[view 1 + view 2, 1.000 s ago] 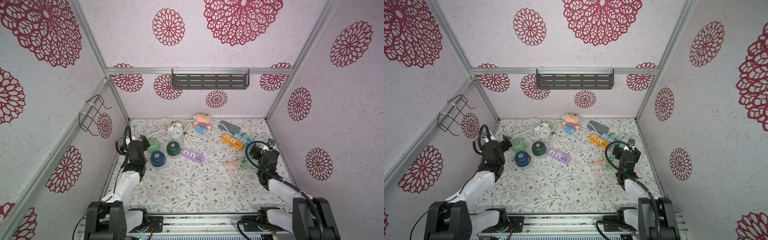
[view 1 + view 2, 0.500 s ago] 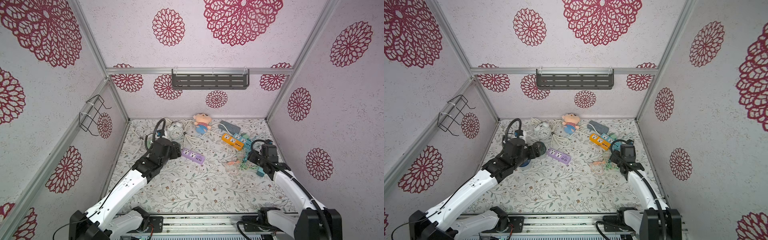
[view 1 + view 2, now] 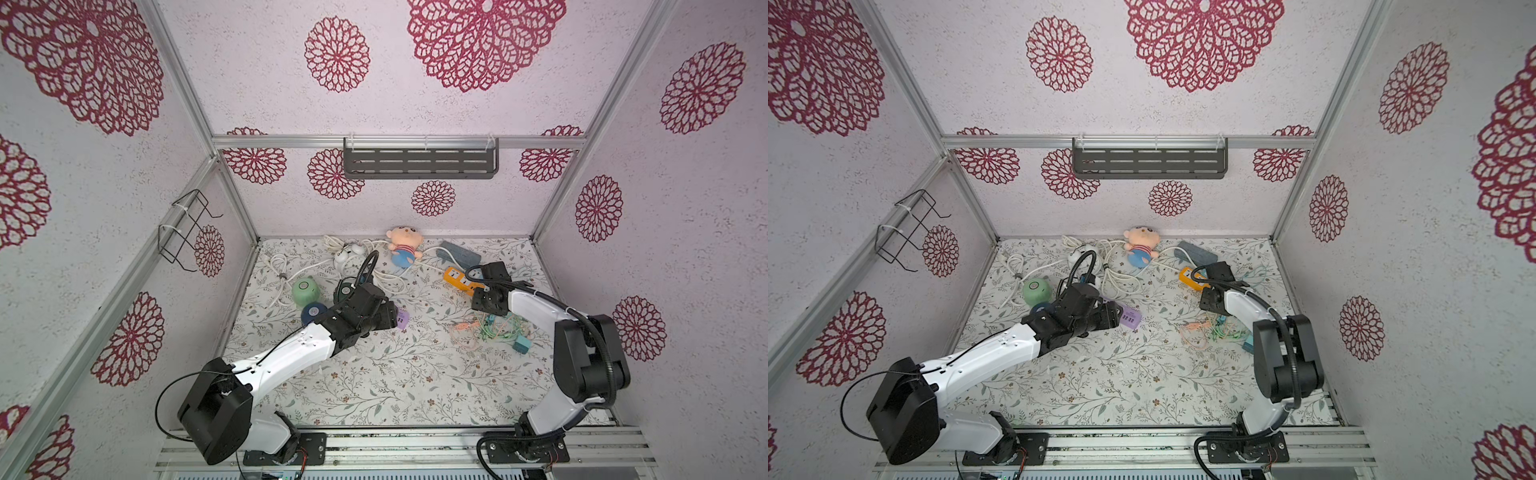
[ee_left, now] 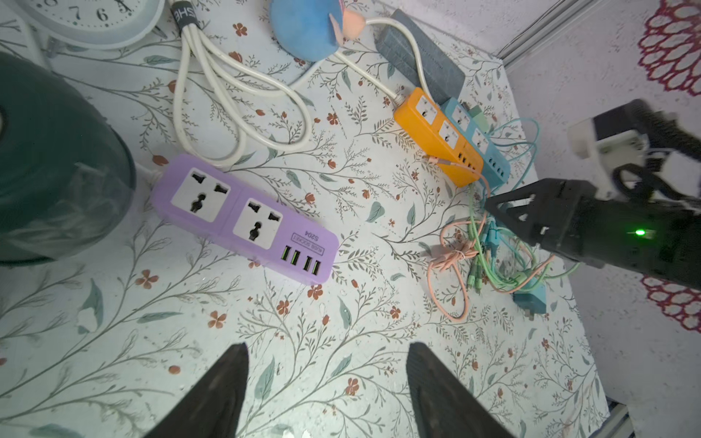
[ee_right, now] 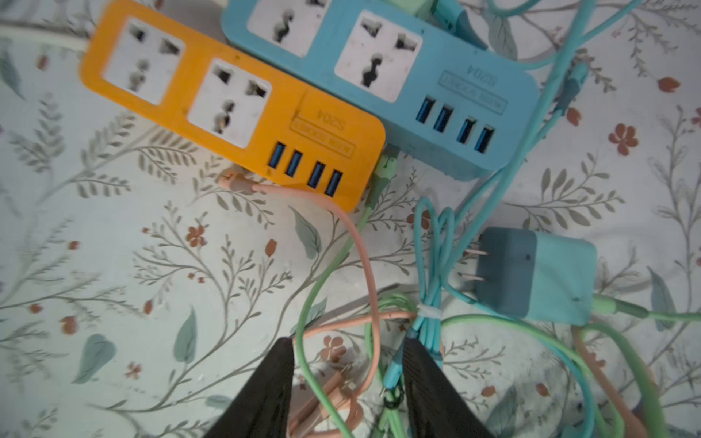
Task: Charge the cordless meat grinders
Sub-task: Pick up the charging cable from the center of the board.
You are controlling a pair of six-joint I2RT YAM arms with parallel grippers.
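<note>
On the far left of the tabletop (image 3: 395, 374) sit the grinders: the light green grinder (image 3: 305, 291) is plain, but the left arm half hides the navy blue grinder (image 3: 312, 311) and the dark green grinder (image 3: 343, 291). The wrist view shows the left end effector (image 4: 327, 347), fingers apart over bare tabletop near the purple power strip (image 4: 242, 220). The right end effector (image 5: 347, 343) stands apart astride loose cables (image 5: 426, 299), clamping nothing, beside the orange power strip (image 5: 235, 98).

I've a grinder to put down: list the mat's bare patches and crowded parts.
Bare: the near half of the mat, along its front edge, and the middle stretch between the purple power strip and the cable tangle. Crowded: far left, around the light green grinder and white cords; far right, around the orange power strip.
</note>
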